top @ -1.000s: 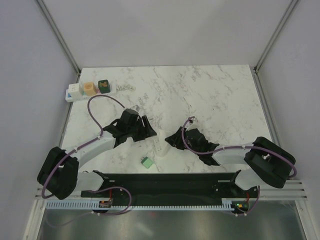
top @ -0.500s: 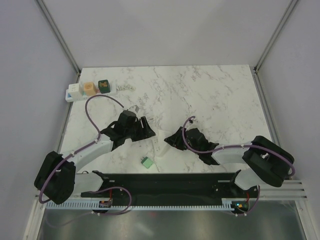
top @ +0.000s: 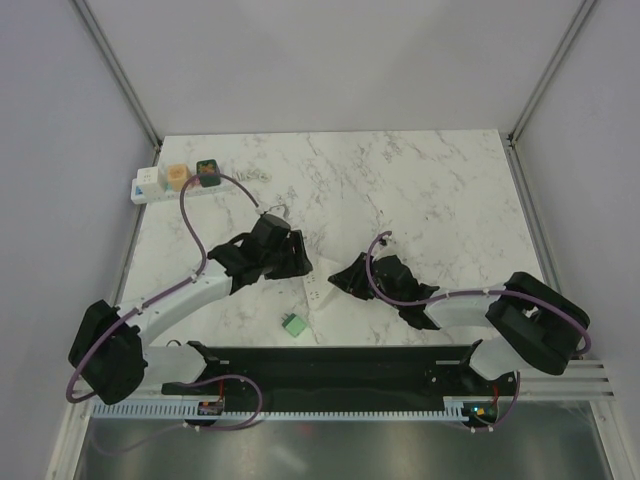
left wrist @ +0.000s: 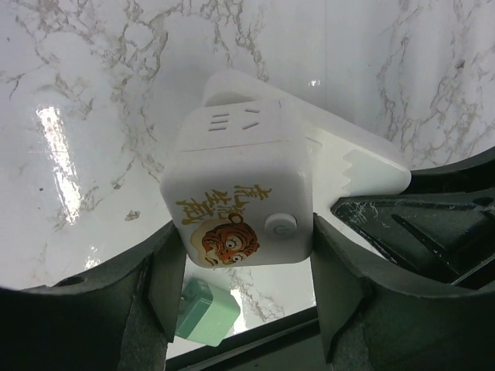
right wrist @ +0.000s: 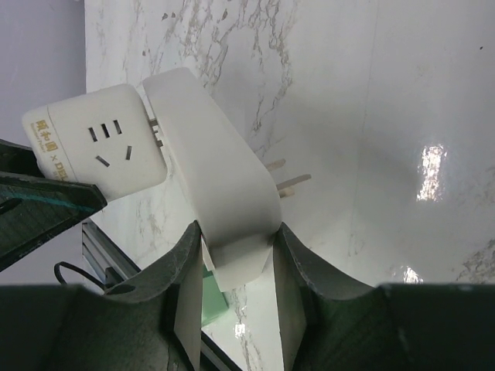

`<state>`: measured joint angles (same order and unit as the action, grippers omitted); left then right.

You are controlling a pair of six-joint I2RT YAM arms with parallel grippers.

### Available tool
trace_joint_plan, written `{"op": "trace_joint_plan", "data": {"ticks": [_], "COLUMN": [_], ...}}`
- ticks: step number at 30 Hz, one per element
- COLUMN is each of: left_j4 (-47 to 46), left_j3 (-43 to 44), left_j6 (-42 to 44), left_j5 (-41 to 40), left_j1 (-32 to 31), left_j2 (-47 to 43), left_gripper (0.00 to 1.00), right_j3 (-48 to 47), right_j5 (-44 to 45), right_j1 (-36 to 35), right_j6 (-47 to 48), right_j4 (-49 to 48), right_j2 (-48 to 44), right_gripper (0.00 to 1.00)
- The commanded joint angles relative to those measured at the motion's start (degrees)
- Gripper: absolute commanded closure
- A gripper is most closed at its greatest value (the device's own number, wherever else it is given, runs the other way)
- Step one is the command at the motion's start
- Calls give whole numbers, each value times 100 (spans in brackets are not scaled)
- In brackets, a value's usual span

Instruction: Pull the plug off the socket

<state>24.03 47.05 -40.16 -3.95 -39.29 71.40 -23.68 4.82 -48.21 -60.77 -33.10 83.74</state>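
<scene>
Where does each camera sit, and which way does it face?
Top external: above, behind the bases, looking down on the marble table; both arms show.
Left wrist: on the left gripper, facing the tiger cube plug between its fingers.
Right wrist: on the right gripper, facing the white socket between its fingers.
Shared: both wrists show socket and plug.

on the white marble-patterned table (top: 420,200), a long white plastic power strip (top: 140,191) lies near the far-left corner, three small blocks (top: 177,176) side by side on it, small white bits (top: 256,173) just right of it. toward the middle of the near edge, off the surface, a white plastic plug cube (left wrist: 240,193) sits between the left gripper (left wrist: 244,263) fingers, a white oblong plastic socket (right wrist: 213,178) against it, in the right gripper (right wrist: 238,270). a small green plastic cube (top: 293,324) lies before them.
</scene>
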Motion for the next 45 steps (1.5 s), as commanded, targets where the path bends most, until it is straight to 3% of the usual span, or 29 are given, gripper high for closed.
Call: {"op": "trace_joint_plan", "data": {"ticks": [1,7,10,12,16,25,26,27,32,37,45], "left_j4": [516,-1081,-1619,-1377,-111,-320,-355,-364,-329,-57,-153], "left_j3": [376,-546,-977,-935,-416,-328,-293,-266,-65,217,771], "left_j6": [342,-158,-465,-362,52,167,149,140,-114,-282,-282], "left_j5": [102,2184,2713,2514,1118,1667,1730,1765,1696,1081,711], "left_j1": [-132,491,887,941,712,659,659,659,607,457,387], "left_j2": [-424,-1013,-1040,-900,-619,-521,-513,-434,-179,347,1157], "left_gripper": [98,98,98,98,98,97,88,60,8,1,2], "right_j3": [259,329,382,399,391,426,408,426,523,435,417], "right_j5": [1311,1232,1135,1118,1083,582,521,416,248,204,63], "right_j1": [303,347,417,417,435,426,435,435,435,435,426], "right_j6": [391,382,373,373,391,724,786,847,927,1059,1164], "right_j4": [1702,1561,1508,1526,1535,1007,990,903,682,796,814], "right_j2": [379,371,301,221,107,124,151,160,72,-60,-157], "right_gripper": [100,100,100,100,100,100,100,100,100,100,100]}}
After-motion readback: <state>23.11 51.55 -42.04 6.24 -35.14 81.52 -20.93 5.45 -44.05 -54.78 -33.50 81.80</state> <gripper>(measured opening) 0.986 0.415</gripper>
